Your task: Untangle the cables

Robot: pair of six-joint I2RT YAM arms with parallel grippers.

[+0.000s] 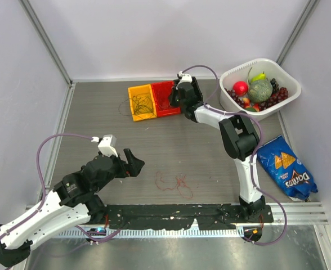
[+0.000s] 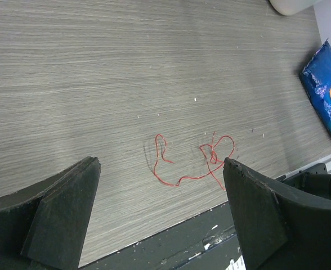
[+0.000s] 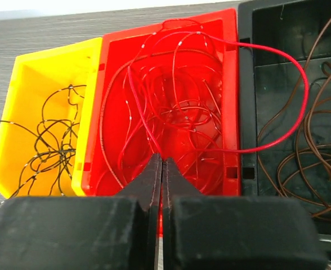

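A loose red cable (image 1: 175,183) lies curled on the table near the front edge; in the left wrist view the red cable (image 2: 182,163) lies just beyond my fingers. My left gripper (image 1: 134,163) (image 2: 161,167) is open and empty, above and left of it. My right gripper (image 1: 173,97) (image 3: 162,158) hovers over the red bin (image 1: 164,101) (image 3: 112,62), shut on a red cable (image 3: 140,107) that runs up from its tips into the pile of red cables. The yellow bin (image 1: 138,90) (image 3: 27,73) holds black cables (image 3: 56,140). A black bin (image 3: 267,56) holds brown cables (image 3: 303,152).
Some black cable (image 1: 125,107) spills over the yellow bin's left side onto the table. A white basket (image 1: 278,104) of fruit stands at the back right. A blue chip bag (image 1: 286,169) (image 2: 329,90) lies at the right. A black rail (image 1: 171,212) runs along the front edge.
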